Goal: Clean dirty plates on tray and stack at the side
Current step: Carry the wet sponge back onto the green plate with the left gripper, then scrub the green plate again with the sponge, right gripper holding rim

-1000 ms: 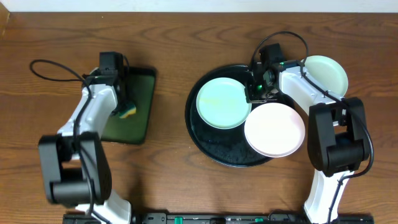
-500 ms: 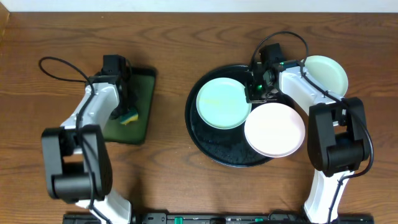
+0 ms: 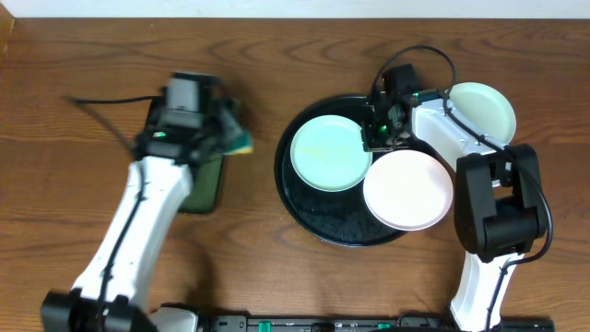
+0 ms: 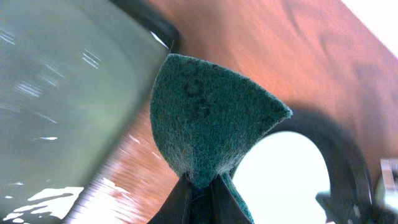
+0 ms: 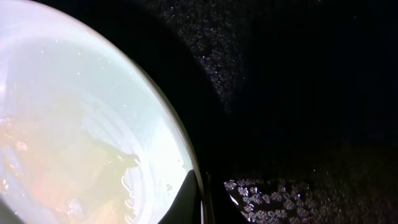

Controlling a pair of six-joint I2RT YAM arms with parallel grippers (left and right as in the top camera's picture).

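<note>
The black round tray [image 3: 323, 219] holds a mint plate [image 3: 330, 152] on its left and a white plate [image 3: 407, 191] on its right rim. A second mint plate [image 3: 481, 109] lies on the table at the right. My right gripper [image 3: 376, 138] is shut on the right rim of the mint plate [image 5: 74, 143] on the tray [image 5: 298, 93]. My left gripper [image 3: 230, 138] is shut on a green and yellow sponge [image 3: 238, 140], held above the table between the green tray and the black tray. In the left wrist view the sponge [image 4: 211, 124] fills the middle.
A small rectangular green tray [image 3: 205, 180] with a black rim lies at the left, partly under my left arm; it shows in the left wrist view [image 4: 56, 93]. A black cable loops at the far left [image 3: 101, 103].
My left gripper has lifted the sponge off the green tray and moved right toward the black tray. The right gripper and the plates have not moved.
</note>
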